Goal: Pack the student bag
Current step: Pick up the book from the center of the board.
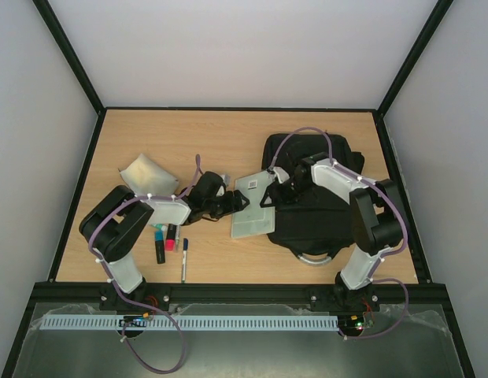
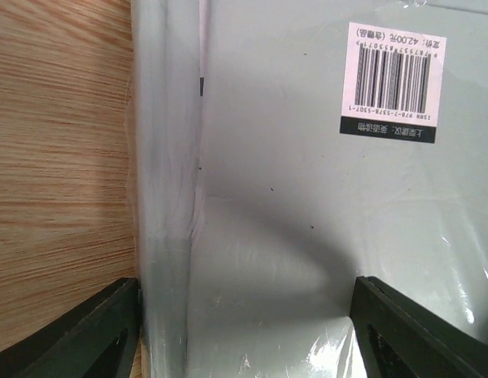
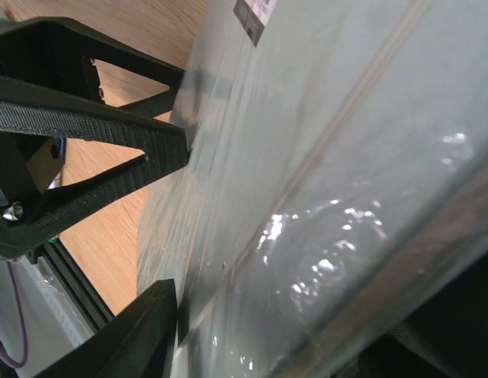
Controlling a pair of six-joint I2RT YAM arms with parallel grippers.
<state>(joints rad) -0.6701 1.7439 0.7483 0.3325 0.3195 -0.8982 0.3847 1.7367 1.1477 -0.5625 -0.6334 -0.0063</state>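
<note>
The black student bag (image 1: 323,209) lies at the right of the table, its grey handle (image 1: 315,257) toward me. A pale grey plastic-wrapped book (image 1: 252,206) lies with its right edge on the bag's left side. My left gripper (image 1: 234,203) is open at the book's left edge. In the left wrist view the left gripper (image 2: 248,339) straddles the book's spine (image 2: 169,197), and the barcode label (image 2: 392,79) shows. My right gripper (image 1: 271,191) is at the book's upper right edge. In the right wrist view one finger (image 3: 142,331) stands wide beside the book (image 3: 323,157); the other finger is partly hidden.
A pale folded pouch (image 1: 146,173) lies at the far left. Several markers (image 1: 164,240) and a pen (image 1: 184,261) lie near the left arm's base. The left gripper (image 3: 86,134) shows close by in the right wrist view. Black frame rails border the table.
</note>
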